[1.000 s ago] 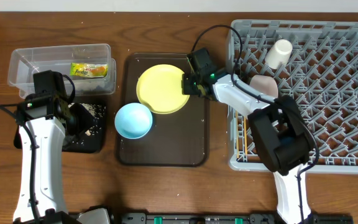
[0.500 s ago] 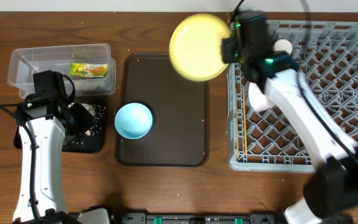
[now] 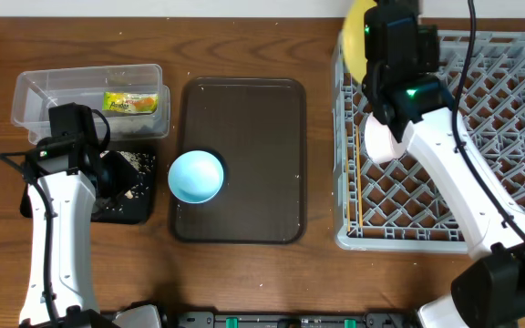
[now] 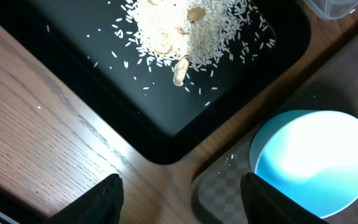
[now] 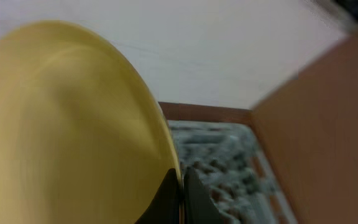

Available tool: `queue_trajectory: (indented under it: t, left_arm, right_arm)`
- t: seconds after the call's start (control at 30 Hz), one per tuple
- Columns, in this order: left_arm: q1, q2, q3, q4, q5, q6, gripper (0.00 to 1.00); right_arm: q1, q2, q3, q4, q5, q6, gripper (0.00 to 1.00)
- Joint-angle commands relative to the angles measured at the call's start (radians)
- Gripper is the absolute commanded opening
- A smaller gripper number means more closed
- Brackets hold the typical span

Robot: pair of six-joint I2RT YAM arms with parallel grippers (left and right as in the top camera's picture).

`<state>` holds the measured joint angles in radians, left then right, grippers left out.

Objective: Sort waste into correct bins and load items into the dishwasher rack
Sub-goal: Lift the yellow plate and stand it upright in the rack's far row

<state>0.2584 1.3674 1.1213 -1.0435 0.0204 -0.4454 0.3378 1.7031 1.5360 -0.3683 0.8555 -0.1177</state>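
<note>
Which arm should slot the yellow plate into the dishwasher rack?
Right. The right gripper is shut on the yellow plate, above the dishwasher rack; the left gripper hangs open by the black tray.

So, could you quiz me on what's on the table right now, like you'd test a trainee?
1. True or false: the light blue bowl sits on the brown tray.
2. What do the right arm's fingers hold? A) a fork B) the yellow plate C) a sponge
3. Fill in: the snack wrapper lies in the ____ plastic box.
Key: 1 true; 2 B; 3 clear.
</note>
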Motion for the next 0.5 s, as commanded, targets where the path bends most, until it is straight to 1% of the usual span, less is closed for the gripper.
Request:
queue_trajectory:
  t: [0.0, 0.07, 0.47]
  left_arm:
    - [0.003, 0.002, -0.005, -0.003, -0.002, -0.005, 0.64]
    - [0.003, 0.002, -0.005, -0.003, -0.002, -0.005, 0.64]
    - [0.003, 0.002, -0.005, -0.003, -0.002, -0.005, 0.64]
  right_arm:
    - [-0.018, 0.038, 0.003, 0.014, 0.199, -0.021, 0.01]
    - [-0.024, 0.058, 0.003, 0.018, 0.23, -0.021, 0.01]
    - [-0.029, 0.189, 0.003, 0.022, 0.229, -0.018, 0.01]
